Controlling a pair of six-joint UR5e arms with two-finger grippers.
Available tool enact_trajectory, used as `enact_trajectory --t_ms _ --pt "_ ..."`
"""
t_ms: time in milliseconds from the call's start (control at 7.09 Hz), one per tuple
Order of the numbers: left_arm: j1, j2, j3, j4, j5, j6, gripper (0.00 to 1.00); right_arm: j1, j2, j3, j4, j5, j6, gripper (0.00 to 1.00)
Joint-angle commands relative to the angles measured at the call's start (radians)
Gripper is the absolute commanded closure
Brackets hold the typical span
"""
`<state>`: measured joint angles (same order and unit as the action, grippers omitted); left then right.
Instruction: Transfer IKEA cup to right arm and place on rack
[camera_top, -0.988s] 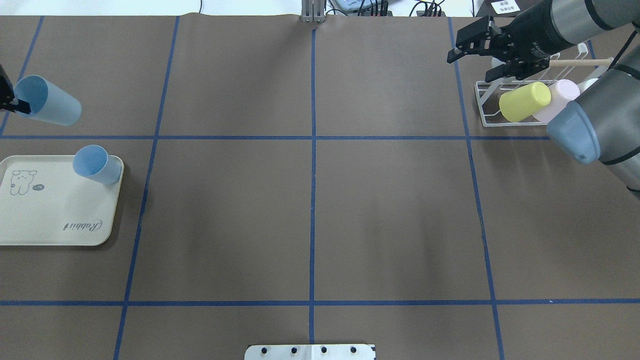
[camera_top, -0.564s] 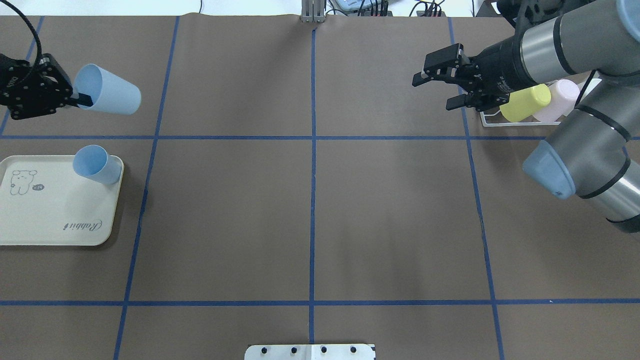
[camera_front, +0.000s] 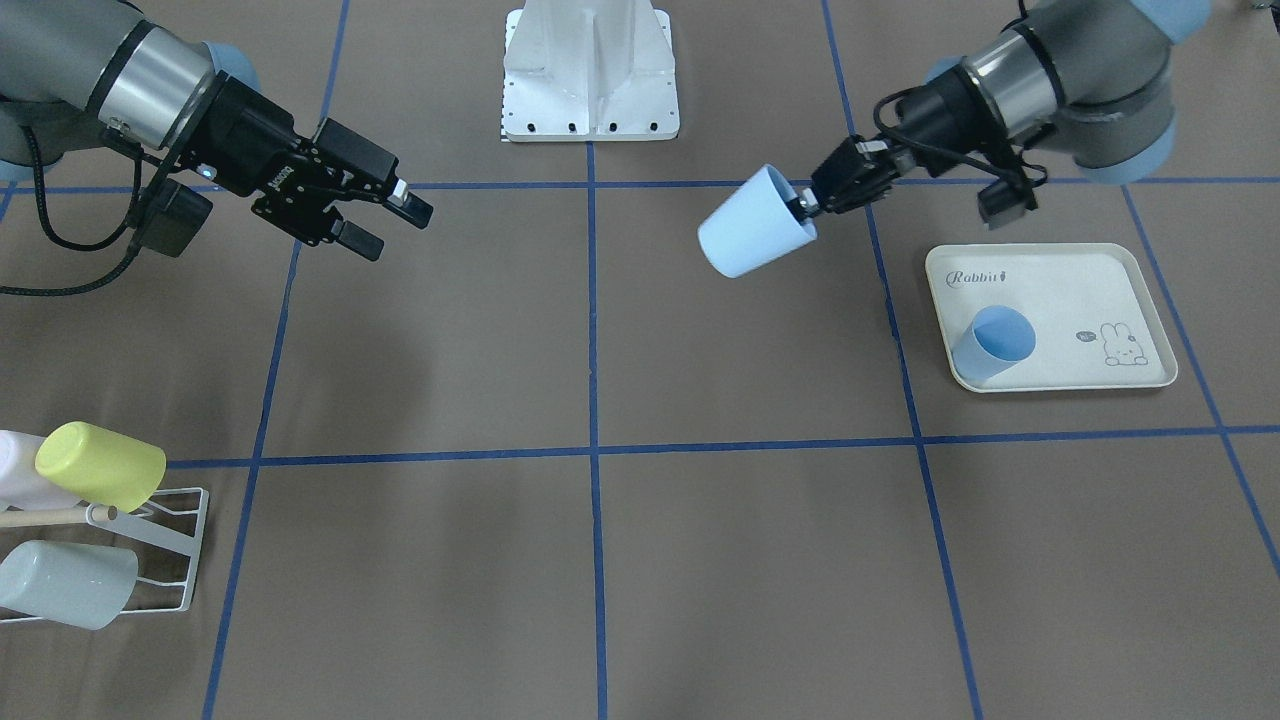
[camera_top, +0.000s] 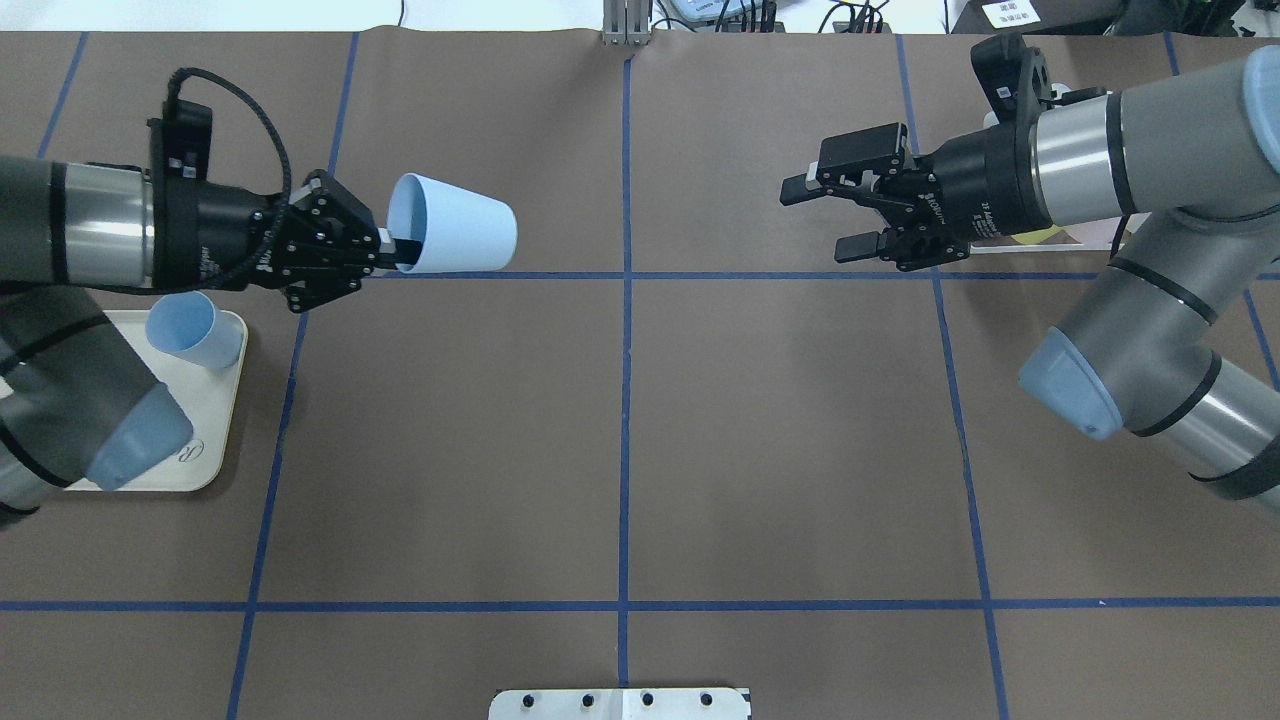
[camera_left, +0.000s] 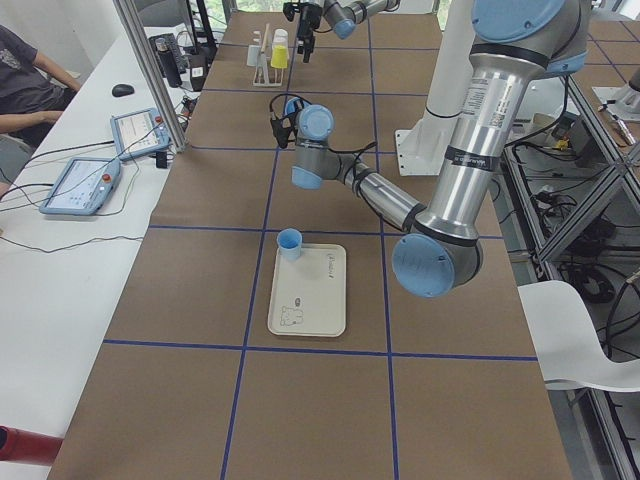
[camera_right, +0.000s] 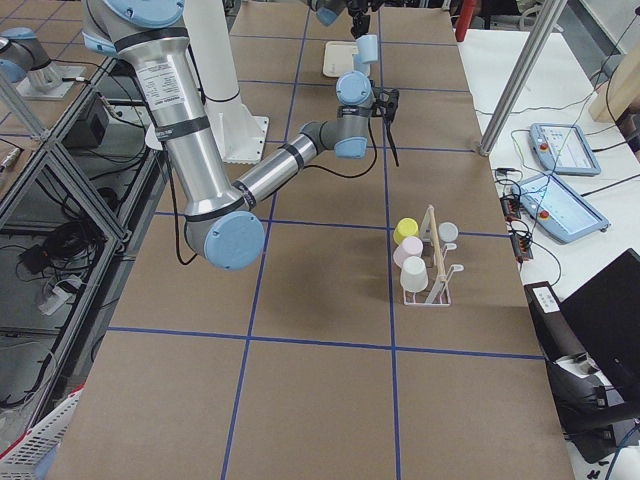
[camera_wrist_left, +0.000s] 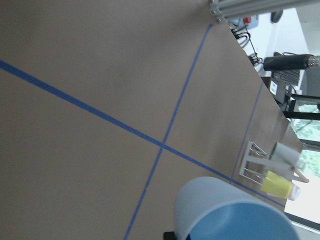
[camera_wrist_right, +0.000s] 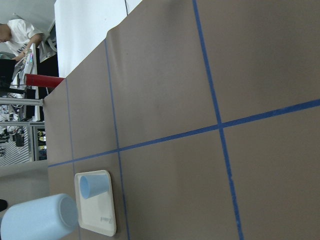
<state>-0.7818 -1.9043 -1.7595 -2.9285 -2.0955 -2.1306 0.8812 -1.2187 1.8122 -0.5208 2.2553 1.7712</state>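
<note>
**Figure: approach to the hand-over, read outward from my base, 12 o'clock pointing away from me.**

Nearest, at 10 o'clock, lay the cream tray (camera_front: 1060, 300) with a spare blue cup (camera_front: 993, 345) near one corner; I touched neither. Beyond it, at 11 o'clock, my left gripper (camera_top: 393, 252) was clamped on the rim of the IKEA cup (camera_top: 455, 238), one finger inside the mouth and one outside. The cup hung clear above the surface (camera_top: 780, 440), tilted base-down, its closed base aimed toward 3 o'clock. Across the centre line, at 1 o'clock, my right gripper (camera_top: 818, 218) faced it with the jaws spread wide and nothing between them, well apart from the cup. Farthest, between 1 and 2 o'clock, stood the rack (camera_right: 428, 292), already carrying a yellow cup (camera_front: 100, 465) and other pale ones.

The step in hand, as I judged it, was closing the gap for the transfer. Done well, the right jaws would line up on the cup's long axis and straddle the base end, away from my left fingers. The wall tapered and looked smooth, so a grip set well onto the body should resist sliding off the narrow end. My left jaws should release only once the right grip was firm. Which prong was free I could not tell.
</note>
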Motion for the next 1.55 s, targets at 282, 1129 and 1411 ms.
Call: enact_trajectory --t_ms 282,1129,1411 --pt "0.208 -0.171 0.249 -0.566 0.302 -0.294 1.0 -0.011 -0.005 -0.025 0.298 -0.002 0.169 0.02" --pt "0.285 -0.226 0.284 -0.646 0.416 -0.367 1.0 -0.12 0.033 -0.063 0.599 -0.194 0.301 0.05" --pt "0.327 -0.233 0.285 -0.688 0.486 -0.42 1.0 -0.139 0.045 -0.063 0.62 -0.212 0.312 0.05"
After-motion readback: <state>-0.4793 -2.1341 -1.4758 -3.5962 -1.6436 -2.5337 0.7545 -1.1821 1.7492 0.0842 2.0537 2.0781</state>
